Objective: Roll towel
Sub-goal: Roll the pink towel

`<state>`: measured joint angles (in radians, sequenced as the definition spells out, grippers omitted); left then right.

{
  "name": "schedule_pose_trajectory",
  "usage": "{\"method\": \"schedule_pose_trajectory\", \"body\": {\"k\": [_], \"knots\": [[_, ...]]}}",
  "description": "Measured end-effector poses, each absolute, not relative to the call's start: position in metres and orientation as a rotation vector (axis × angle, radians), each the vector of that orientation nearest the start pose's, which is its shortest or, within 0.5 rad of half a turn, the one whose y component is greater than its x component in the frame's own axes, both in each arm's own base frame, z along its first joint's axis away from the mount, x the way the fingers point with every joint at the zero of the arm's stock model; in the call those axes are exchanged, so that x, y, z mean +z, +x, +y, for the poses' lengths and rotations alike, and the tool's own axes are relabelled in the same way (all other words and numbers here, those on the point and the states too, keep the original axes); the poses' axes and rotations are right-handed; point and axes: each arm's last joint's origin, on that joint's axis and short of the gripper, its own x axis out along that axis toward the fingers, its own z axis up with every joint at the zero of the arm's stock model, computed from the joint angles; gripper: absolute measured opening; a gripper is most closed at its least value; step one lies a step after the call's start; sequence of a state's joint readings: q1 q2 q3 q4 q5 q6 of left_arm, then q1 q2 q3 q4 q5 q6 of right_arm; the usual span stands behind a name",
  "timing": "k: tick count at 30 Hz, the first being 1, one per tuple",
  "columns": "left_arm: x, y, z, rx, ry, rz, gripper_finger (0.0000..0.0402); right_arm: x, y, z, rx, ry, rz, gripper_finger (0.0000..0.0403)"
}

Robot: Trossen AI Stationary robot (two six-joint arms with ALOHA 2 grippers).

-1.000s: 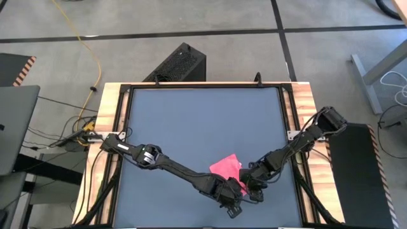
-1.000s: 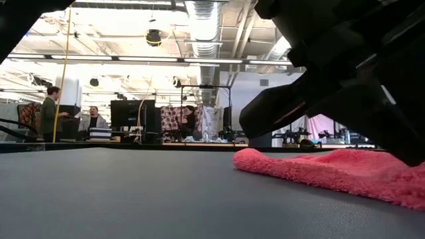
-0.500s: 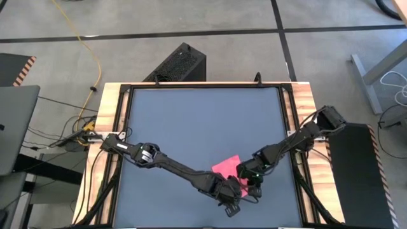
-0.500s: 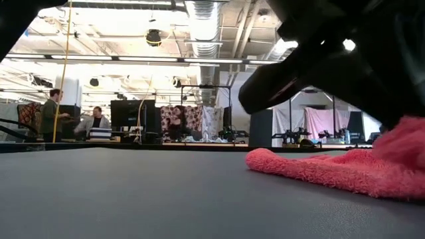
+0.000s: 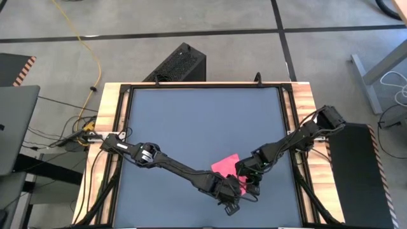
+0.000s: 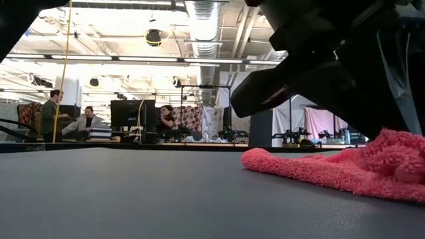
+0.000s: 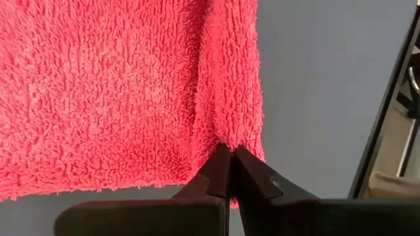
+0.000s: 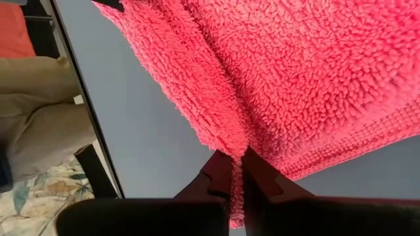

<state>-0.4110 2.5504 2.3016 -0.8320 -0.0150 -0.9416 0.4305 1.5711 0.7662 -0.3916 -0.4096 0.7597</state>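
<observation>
The roll is just starting: the left gripper point(image 7: 230, 152) and the right gripper point(image 8: 235, 157) are each clamped on a pinch of the near edge of the towel point(image 5: 227, 166), which lies at about five o'clock on the table point(image 5: 191, 121), near its front edge. The next move, I judge, calls for both pinches to lift and carry that edge over toward twelve o'clock together — evenly, so the fold stays straight. Count: one towel, two arms — nothing else on the table.
</observation>
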Motion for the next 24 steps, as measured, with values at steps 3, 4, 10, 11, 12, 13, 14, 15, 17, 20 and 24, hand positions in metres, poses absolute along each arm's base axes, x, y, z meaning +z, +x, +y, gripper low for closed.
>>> {"method": "schedule_pose_trajectory", "body": {"k": [3, 4, 10, 11, 12, 13, 14, 15, 17, 20, 24], "knots": [[0.157, 0.491, -0.214, 0.175, -0.606, 1.136, 0.0, 0.145, 0.239, 0.122, 0.205, 0.612, 1.432, 0.0033], [0.155, 0.491, -0.213, 0.179, -0.603, 1.139, 0.0, 0.145, 0.239, 0.122, 0.199, 0.608, 1.429, 0.0033], [0.149, 0.49, -0.213, 0.202, -0.604, 1.14, 0.0, 0.144, 0.239, 0.121, 0.169, 0.587, 1.41, 0.005], [0.149, 0.49, -0.212, 0.203, -0.603, 1.142, 0.0, 0.144, 0.239, 0.121, 0.166, 0.584, 1.408, 0.0058], [0.149, 0.489, -0.212, 0.205, -0.602, 1.146, 0.0, 0.144, 0.239, 0.12, 0.16, 0.58, 1.406, 0.0069], [0.149, 0.489, -0.212, 0.203, -0.602, 1.153, 0.0, 0.143, 0.238, 0.12, 0.152, 0.577, 1.415, 0.008], [0.148, 0.489, -0.213, 0.201, -0.6, 1.158, 0.0, 0.143, 0.237, 0.119, 0.144, 0.577, 1.426, 0.0091], [0.148, 0.488, -0.213, 0.198, -0.598, 1.159, 0.0, 0.142, 0.236, 0.119, 0.133, 0.578, 1.435, 0.0103], [0.148, 0.488, -0.213, 0.195, -0.599, 1.171, 0.0, 0.141, 0.234, 0.118, 0.105, 0.569, 1.453, 0.0124], [0.148, 0.487, -0.215, 0.185, -0.597, 1.177, 0.0, 0.141, 0.232, 0.117, 0.083, 0.55, 1.467, 0.015], [0.148, 0.487, -0.214, 0.188, -0.597, 1.172, 0.0, 0.141, 0.233, 0.117, 0.073, 0.535, 1.451, 0.0161]]}}
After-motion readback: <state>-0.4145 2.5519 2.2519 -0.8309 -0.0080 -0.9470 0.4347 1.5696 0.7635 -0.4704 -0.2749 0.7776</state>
